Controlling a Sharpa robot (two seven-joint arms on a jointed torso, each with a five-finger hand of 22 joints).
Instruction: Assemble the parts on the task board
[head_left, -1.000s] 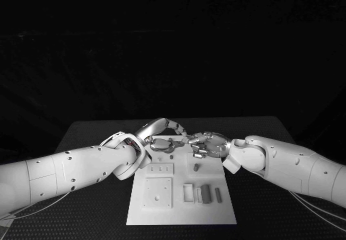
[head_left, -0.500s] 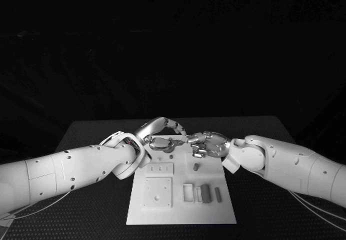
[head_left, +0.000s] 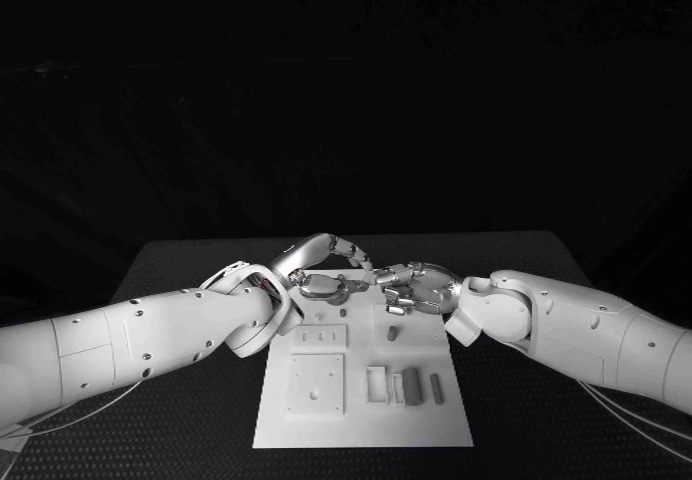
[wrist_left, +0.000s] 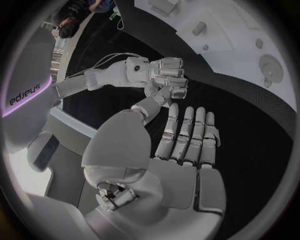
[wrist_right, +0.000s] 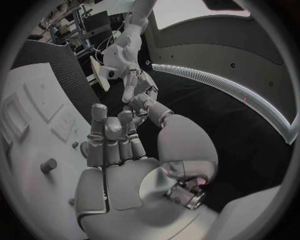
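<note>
Task board (head_left: 418, 425), white, lies lengthwise in the middle of the black table (head_left: 548, 440), its near end closest to the robot. On that near stretch sit a square raised plate (head_left: 315, 385) on the left and, beside it on the right, small open white boxes and grey cylinders lying side by side. Further up the board comes a small row of slits (head_left: 320, 339), and to its right a short grey peg (head_left: 391, 333) stands alone.

Past the peg, over the far end of the board, the two hands meet, close together with no gap showing between them. The left hand (head_left: 320, 272) arches up from the white left arm (head_left: 159, 335); from its own wrist camera its fingers (wrist_left: 187, 135) lie straight and side by side, palm bare, nothing in its grasp. The right hand (head_left: 415, 288) comes in from the right arm (head_left: 577, 325); its wrist camera shows its fingers (wrist_right: 109, 140) bent and the thumb standing apart, again holding nothing. That same camera catches the board (wrist_right: 37, 130) below, with a round peg (wrist_right: 48, 165) on it.
</note>
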